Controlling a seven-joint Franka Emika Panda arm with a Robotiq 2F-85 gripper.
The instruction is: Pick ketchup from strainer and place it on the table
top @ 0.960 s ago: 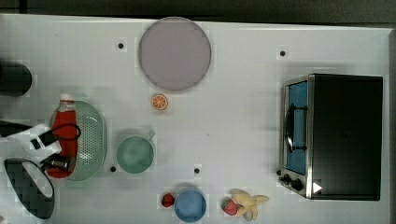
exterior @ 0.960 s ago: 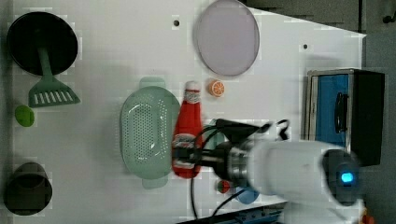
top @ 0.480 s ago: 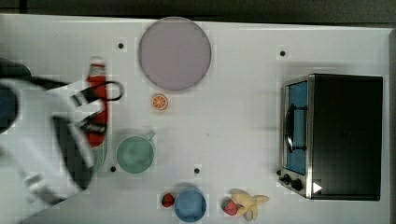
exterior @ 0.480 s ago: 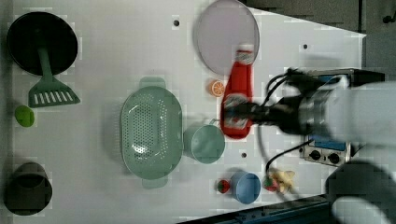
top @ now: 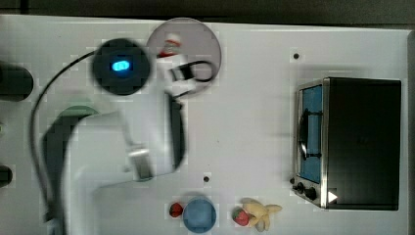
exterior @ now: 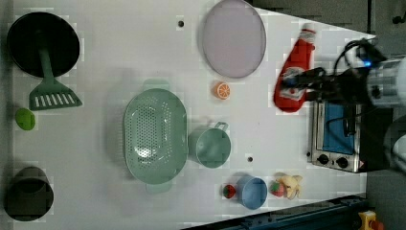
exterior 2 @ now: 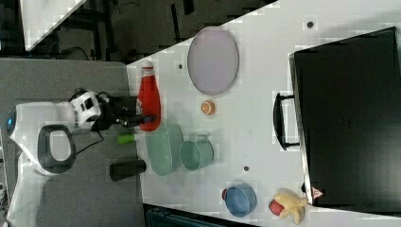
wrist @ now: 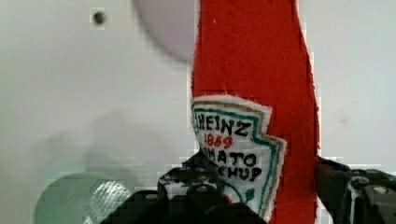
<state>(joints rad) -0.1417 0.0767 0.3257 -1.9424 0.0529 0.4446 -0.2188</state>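
**Ketchup aloft, strainer empty**

Your pincer was clamped around the ketchup, lifted above the bench. The strainer sat well behind it; the lilac plate's edge lay just beside, with bare bench surface beneath.

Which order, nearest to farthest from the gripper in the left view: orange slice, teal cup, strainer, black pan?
Gripper is shut on the ketchup, toward the left view's right.
1. Orange slice, to the gripper's left, below the plate.
2. Teal cup, lower and further left.
3. Strainer, left of the cup.
4. Black pan, the left view's top left corner.
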